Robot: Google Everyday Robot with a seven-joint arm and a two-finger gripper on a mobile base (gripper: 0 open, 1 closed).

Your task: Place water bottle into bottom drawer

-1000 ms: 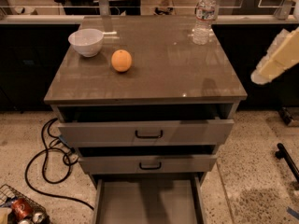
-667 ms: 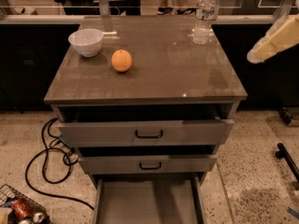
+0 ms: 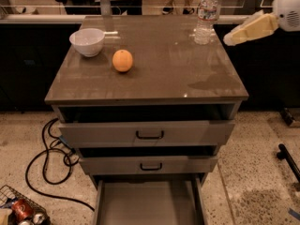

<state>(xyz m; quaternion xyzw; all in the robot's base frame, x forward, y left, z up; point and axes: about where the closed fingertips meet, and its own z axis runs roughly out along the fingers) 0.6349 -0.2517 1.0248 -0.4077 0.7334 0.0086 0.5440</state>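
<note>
The cream end effector (image 3: 230, 38) is moving leftward toward the small clear plastic water bottle (image 3: 206, 17), which is standing untouched at the far right of the brown bench (image 3: 159, 78). Open or closed, I cannot tell. The flat grey bottom drawer (image 3: 147, 203) is sitting open.

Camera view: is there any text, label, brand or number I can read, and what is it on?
No text can be read.
Water bottle: label band, print too blurred to read.
Red can, in the wire basket lower left: markings too small to read.
Bottom drawer, white bowl, orange: no markings.
Gripper, in the air right of the water bottle: no markings.
</note>
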